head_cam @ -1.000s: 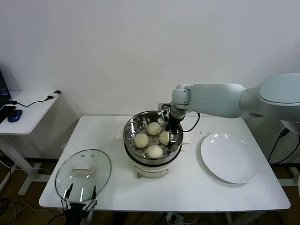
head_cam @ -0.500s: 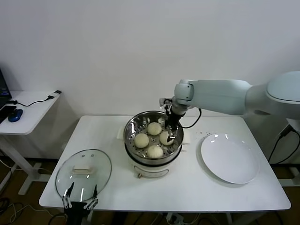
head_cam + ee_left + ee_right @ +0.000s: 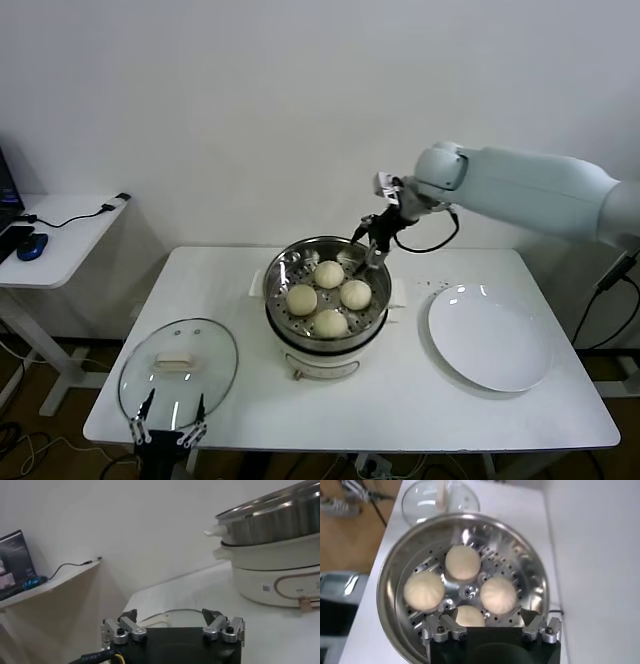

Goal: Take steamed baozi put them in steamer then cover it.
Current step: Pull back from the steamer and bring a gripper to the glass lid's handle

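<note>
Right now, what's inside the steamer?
Four steamed baozi sit on the steamer floor. The perforated floor beneath each bun is covered. No lid is on it.

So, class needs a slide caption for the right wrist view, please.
Open right gripper above shiny round steel steamer holding four cream-white buns.

— Looks like a lab or office room, not a real kitchen.
— Why?
— Bare white wall (image 3: 250, 100), plain white table (image 3: 400, 400) on metal legs, no stove or sink around.
— Anything else?
— Side desk (image 3: 60, 235) at the robot's left with a cable (image 3: 95, 210), a blue mouse (image 3: 32, 246), and a screen edge (image 3: 8, 190). Cords trailing on the floor (image 3: 30, 440) below. Only a countertop steamer (image 3: 325, 300) hints at cooking.
</note>
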